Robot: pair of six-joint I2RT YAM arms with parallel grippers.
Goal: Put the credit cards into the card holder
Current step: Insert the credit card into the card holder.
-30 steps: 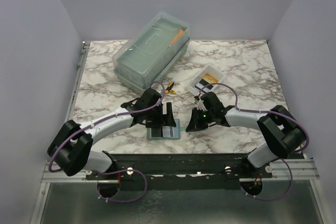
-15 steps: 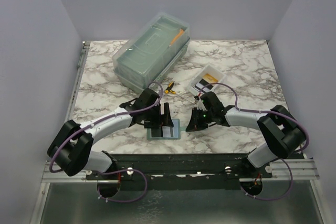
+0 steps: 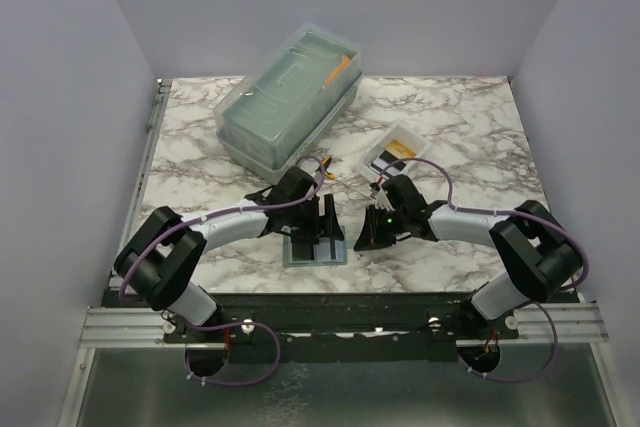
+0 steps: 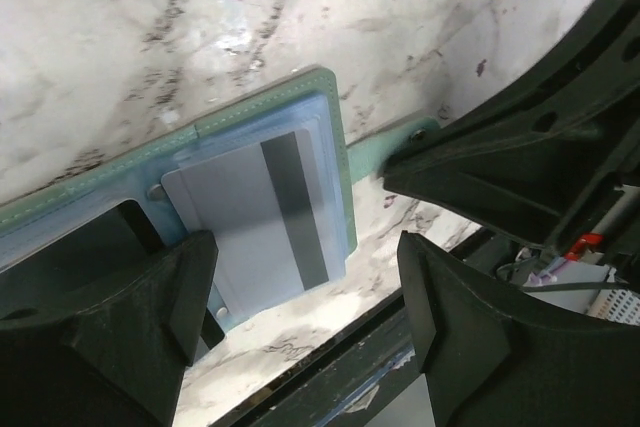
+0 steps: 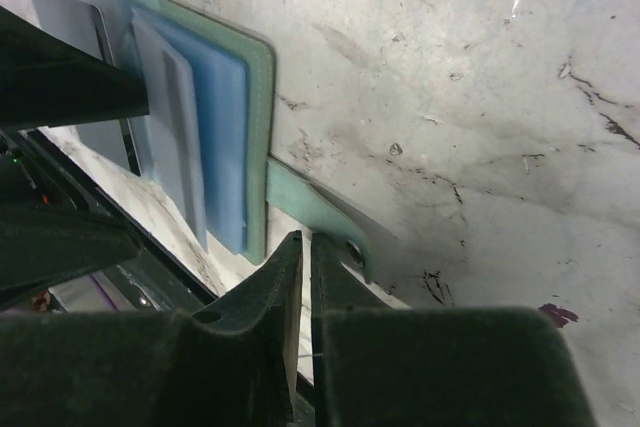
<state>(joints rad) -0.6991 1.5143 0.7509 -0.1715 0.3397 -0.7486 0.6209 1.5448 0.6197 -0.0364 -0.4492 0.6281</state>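
Note:
The grey-green card holder (image 3: 314,248) lies open near the table's front edge. It also shows in the left wrist view (image 4: 335,137) and the right wrist view (image 5: 258,97). A grey card with a dark stripe (image 4: 255,217) lies at its clear pocket; I cannot tell how deep it sits. My left gripper (image 3: 326,223) hovers open over the holder, its fingers (image 4: 150,317) straddling the card. My right gripper (image 3: 364,238) is shut, its tips (image 5: 300,247) at the holder's green strap tab (image 5: 315,205). A black card (image 3: 386,160) and a gold card (image 3: 399,152) lie in the white tray.
The white tray (image 3: 412,137) stands behind my right gripper. A large translucent lidded box (image 3: 290,97) stands at the back left. A yellow-handled tool (image 3: 326,171) lies by my left wrist. The black front rail (image 4: 330,387) runs just in front of the holder.
My left arm's elbow has swung right and toward the table's back, and its gripper has shifted slightly right over the holder. My right arm has not moved.

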